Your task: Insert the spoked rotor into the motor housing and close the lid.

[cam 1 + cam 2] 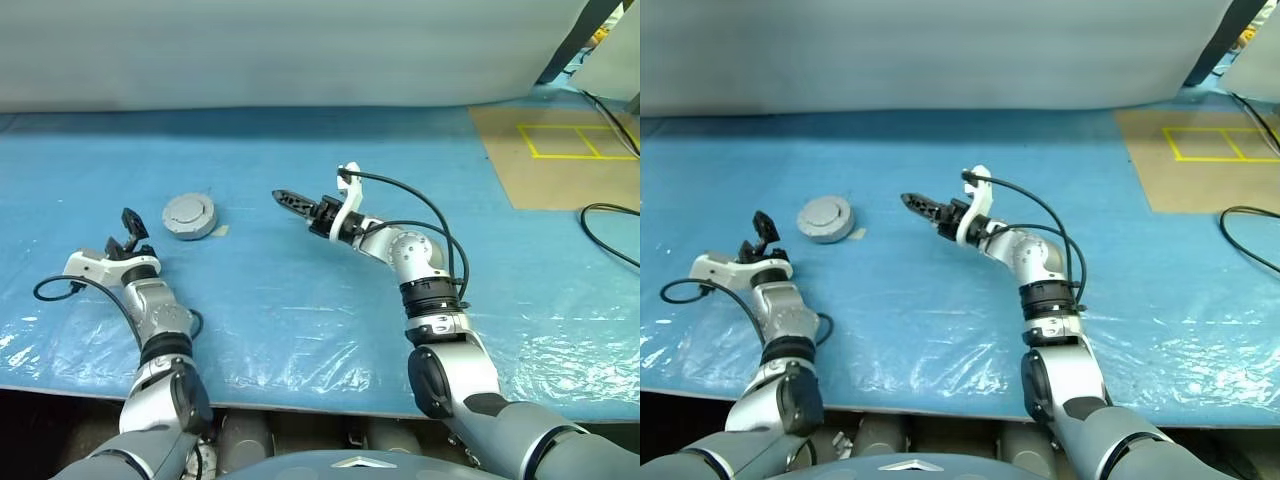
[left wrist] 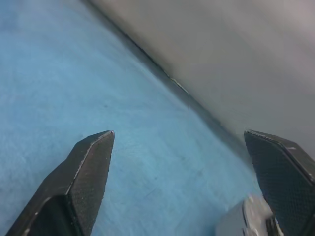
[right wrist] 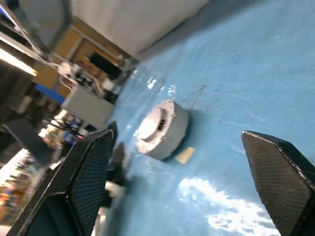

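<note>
— From the head views first: where is everything?
— Lid (image 1: 189, 211) sitting on the motor housing (image 1: 191, 234), on the blue table (image 1: 300, 320), over toward the left. Left gripper (image 1: 130, 226) just beside it but apart, jaws spread wide, empty. Right gripper (image 1: 291, 200) on the other side, well apart, also spread and empty.
— And the left wrist view?
— Two fingers (image 2: 86, 177) far apart over bare blue; a silver edge of the housing low by one fingertip, contact impossible to judge.
— Right wrist view?
— Looks between open fingers at the closed unit, with a small tan scrap (image 3: 185, 155) just beside it. Lid seems flat, no gap visible. Rotor presumably inside, hidden.
— So, how to finish well?
— Check the lid for level all round. If tilted, press squarely on the middle, never on one edge. Draw clear upward, keeping fingertips off the rim.
</note>
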